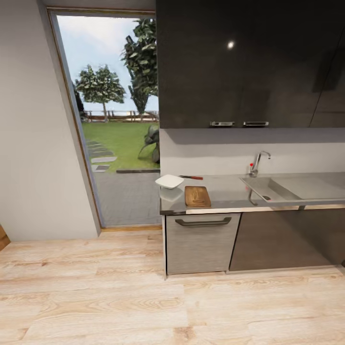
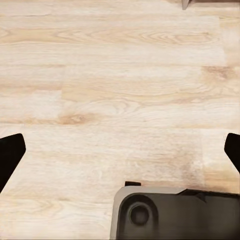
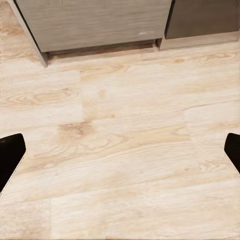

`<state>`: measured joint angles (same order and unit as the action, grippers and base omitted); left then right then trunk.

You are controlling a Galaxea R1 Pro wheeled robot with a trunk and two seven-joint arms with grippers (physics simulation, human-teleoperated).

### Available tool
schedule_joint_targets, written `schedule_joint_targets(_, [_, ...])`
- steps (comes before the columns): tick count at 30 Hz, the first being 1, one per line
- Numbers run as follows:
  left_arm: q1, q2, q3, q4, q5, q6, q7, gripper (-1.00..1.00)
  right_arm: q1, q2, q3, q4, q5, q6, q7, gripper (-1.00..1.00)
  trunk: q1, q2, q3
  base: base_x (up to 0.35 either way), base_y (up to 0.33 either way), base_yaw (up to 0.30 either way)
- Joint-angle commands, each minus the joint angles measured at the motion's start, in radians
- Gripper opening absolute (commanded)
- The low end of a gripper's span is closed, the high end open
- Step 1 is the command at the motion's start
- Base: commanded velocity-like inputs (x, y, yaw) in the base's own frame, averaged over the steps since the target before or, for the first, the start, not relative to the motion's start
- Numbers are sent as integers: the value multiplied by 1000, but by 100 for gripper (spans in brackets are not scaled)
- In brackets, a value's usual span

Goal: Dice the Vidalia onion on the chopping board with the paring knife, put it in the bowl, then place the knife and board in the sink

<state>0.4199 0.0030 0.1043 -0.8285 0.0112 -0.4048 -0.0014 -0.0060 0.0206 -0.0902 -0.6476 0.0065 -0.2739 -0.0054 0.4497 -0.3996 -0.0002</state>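
Both claws are hanging spread wide w/ nothing between the fingers: left claw [image 2: 120, 150] is pointing at bare wood floor [image 2: 120, 80] w/ part of my base [image 2: 175, 212] showing below it, right claw [image 3: 120, 150] is facing floor in front of the cabinet fronts [image 3: 95, 20].

Step in hand, I'm judging: approach only, I'm sitting well back from the bench [image 1: 225, 194] and no task item is touched yet.

Where stuff is lying, head view: chopping board [image 1: 197, 196] is flat near the bench's left end, bowl [image 1: 169, 181] just beside its far-left corner, paring knife [image 1: 191, 177] is behind them near the wall, red handle pointing toward the sink [image 1: 282, 189]. Sink is recessed further right, tap [image 1: 258, 164] at its back. I can't make out the onion; basin inside is mostly hidden from this angle.

Next move, prob: roll fwd and a bit right so the sink is within reach, then look down into the basin for the onion.

Count: 1 board, 1 bowl, 1 knife, 1 sink, 1 tap, 1 drawer handle [image 1: 203, 222], 2 claws.
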Motion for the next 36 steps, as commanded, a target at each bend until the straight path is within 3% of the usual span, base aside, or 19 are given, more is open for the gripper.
schedule_joint_targets(1, [0, 0, 0, 0, 1, -2, 0, 100, 0, 1, -2, -7, 1, -5, -1, 100, 0, 0, 0, 0, 0, 0])
schedule_joint_targets(5, [0, 0, 0, 5, 1, 0, 0, 100, 0, 3, -1, -191, 2, 29, -25, 100, 0, 0, 0, 0, 0, 0])
schedule_joint_targets(7, [0, -1, 1, 5, 1, 1, 0, 100, 0, 3, 0, -268, 2, 94, -45, 100, 0, 0, 0, 0, 0, 0])
schedule_joint_targets(9, [0, -2, 1, 9, 1, 1, 0, 100, -4, 4, 1, -377, 0, 214, -83, 100, 0, 0, 0, 0, 0, 0])
schedule_joint_targets(14, [0, -4, 2, 28, 1, 1, 0, 100, -45, 6, 2, -521, -1, 366, -127, 100, 0, 0, 0, 0, 0, 0])
schedule_joint_targets(18, [0, -4, 2, 33, 1, 0, 0, 100, -113, 7, 3, -555, -3, 420, -146, 100, 0, 0, 0, 0, 0, 0])
schedule_joint_targets(25, [0, -4, 1, 34, 1, -2, 0, 100, -258, 11, 3, -565, -7, 590, -182, 100, 0, 0, 0, 0, 0, 0])
schedule_joint_targets(30, [0, -5, 0, 34, 1, -4, -1, 100, -341, 58, 3, -566, -5, 639, -216, 100, 0, 0, 0, 71, 0, 0])
schedule_joint_targets(36, [0, -5, 0, 35, 1, -5, -3, 100, -410, 129, 3, -568, -7, 649, -368, 100, 0, 0, 0, 287, 24, 0])
